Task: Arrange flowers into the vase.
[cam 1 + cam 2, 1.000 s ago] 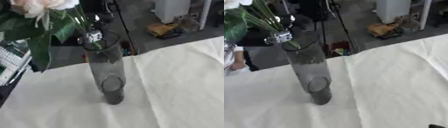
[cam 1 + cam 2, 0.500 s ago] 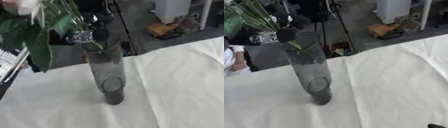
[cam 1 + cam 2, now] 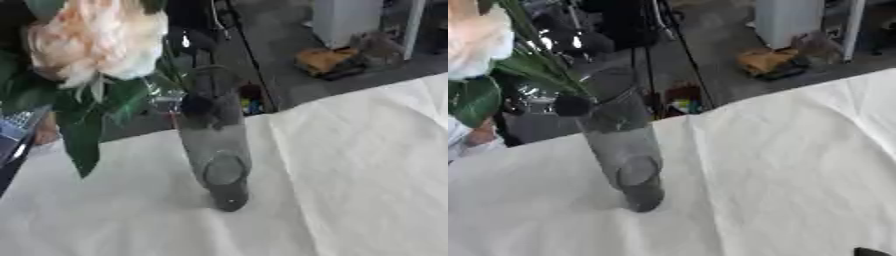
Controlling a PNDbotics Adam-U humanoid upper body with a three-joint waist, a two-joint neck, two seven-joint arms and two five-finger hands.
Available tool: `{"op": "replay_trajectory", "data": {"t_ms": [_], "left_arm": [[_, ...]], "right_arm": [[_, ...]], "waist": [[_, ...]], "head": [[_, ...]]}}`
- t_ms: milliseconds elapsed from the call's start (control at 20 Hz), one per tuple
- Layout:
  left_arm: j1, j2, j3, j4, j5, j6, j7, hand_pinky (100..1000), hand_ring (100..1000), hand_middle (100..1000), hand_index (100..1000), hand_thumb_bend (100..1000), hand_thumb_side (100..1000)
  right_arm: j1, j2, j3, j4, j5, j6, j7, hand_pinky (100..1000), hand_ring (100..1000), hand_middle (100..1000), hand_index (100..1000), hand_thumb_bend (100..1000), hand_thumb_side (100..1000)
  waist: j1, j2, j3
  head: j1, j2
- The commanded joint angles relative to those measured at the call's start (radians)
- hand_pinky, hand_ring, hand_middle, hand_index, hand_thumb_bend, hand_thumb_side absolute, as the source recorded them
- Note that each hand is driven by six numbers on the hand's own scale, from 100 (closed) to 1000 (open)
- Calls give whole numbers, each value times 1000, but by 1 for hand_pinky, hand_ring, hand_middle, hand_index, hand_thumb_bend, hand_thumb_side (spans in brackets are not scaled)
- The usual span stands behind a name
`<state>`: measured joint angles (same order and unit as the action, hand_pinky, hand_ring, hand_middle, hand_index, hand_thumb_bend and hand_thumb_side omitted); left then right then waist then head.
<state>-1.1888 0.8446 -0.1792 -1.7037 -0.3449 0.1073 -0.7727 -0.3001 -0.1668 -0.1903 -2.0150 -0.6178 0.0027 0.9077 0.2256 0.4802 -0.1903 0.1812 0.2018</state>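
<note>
A tall grey glass vase (image 3: 215, 150) stands upright on the white tablecloth (image 3: 350, 175), left of centre. Above and left of it hangs a bunch of flowers with pale pink blossoms (image 3: 96, 40) and big green leaves (image 3: 83, 135). Its green stems (image 3: 540, 60) slant down to the vase's mouth. My left hand (image 3: 573, 106) shows as a dark, blurred shape at the rim, curled round the stems. A dark tip of my right hand (image 3: 870, 252) peeks in at the lower right corner; its fingers are hidden.
The table's far edge runs diagonally behind the vase. Beyond it on the floor are a black tripod (image 3: 636, 30), an orange object (image 3: 324, 59) and a white cabinet (image 3: 350, 20). White cloth stretches right of the vase and in front of it.
The flower bunch has tilted, so the blossoms now show beside the vase's top and the stems still reach its mouth. The vase has stayed put.
</note>
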Motion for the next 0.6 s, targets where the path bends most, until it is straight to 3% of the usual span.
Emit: {"op": "replay_trajectory", "data": {"t_ms": [50, 600], "left_arm": [[-13, 41, 23, -8, -35, -31, -6, 1000, 1000, 1000, 1000, 694, 887], [-14, 37, 18, 6, -26, -52, -48, 1000, 1000, 1000, 1000, 697, 930]], "right_arm": [[-2, -9, -4, 15, 7, 7, -1, 862, 991, 515, 914, 100, 864], [-6, -3, 0, 15, 22, 10, -1, 865, 994, 513, 915, 100, 861]], "waist": [[0, -20, 8], [0, -11, 12]], "head": [[-4, -1], [-1, 2]]}}
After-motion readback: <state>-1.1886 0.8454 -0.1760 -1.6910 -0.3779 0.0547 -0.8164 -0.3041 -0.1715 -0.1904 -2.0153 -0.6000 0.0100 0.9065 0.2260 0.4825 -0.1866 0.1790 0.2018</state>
